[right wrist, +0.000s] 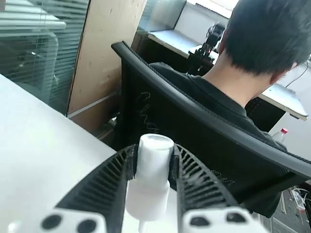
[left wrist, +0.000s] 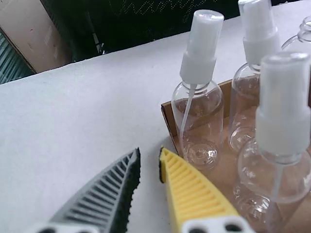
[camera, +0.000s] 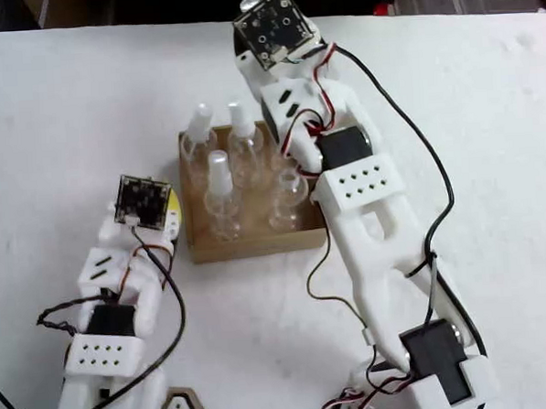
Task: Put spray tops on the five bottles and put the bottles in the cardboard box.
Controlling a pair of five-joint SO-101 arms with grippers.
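1. A white spray top (right wrist: 148,194) is held clamped between the fingers of the right gripper (right wrist: 153,154). Its long axis is laid along the fingers, with the cap end toward the tips and the stem toward the wrist.
2. The uncapped bottle (camera: 288,190) is stood upright in the right part of the cardboard box (camera: 248,245), at the centre of the high view. It is just beside the right arm and lower in the frame than that arm's wrist.
3. It is judged that the top must be carried down-frame and turned stem-down over that open neck. The right arm is the nearer one.
4. Three capped bottles (camera: 219,175) are stood in the box's left part; a fifth bottle cannot be made out.
5. The left gripper (left wrist: 149,155) is held slightly parted and empty, just beside the box's left edge.
6. No label or writing can be read on the bottles or the box.
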